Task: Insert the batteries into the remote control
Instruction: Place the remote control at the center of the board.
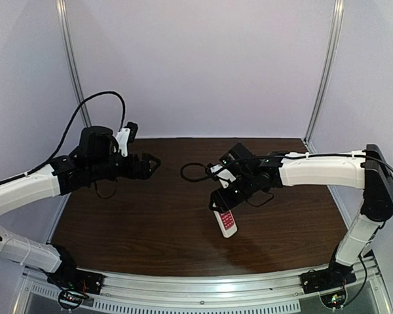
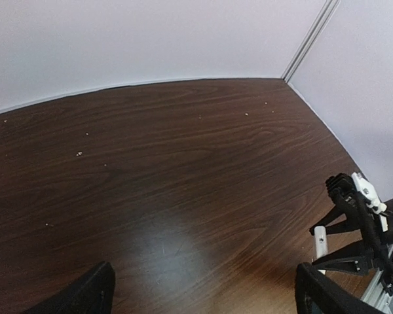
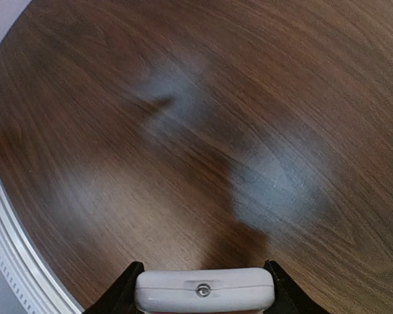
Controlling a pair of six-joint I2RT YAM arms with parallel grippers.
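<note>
My right gripper [image 1: 221, 200] is shut on the remote control [image 1: 226, 223], a slim white handset with a red button grid. It hangs front side up, tilted down toward the table. In the right wrist view the remote's white end [image 3: 204, 290] with a small round emitter sits between my right gripper's black fingers [image 3: 120, 296]. The left wrist view shows the remote [image 2: 321, 241] at the far right, in the right gripper. My left gripper [image 1: 153, 163] is open and empty, held above the table's left part; its fingers [image 2: 85, 296] stand wide apart. The batteries are out of view.
The dark wooden table [image 1: 150, 222] has a metal rail [image 1: 203, 288] along its near edge. White walls with metal posts [image 1: 324, 72] close in the back and sides. A black cable [image 1: 193, 173] loops near the right wrist.
</note>
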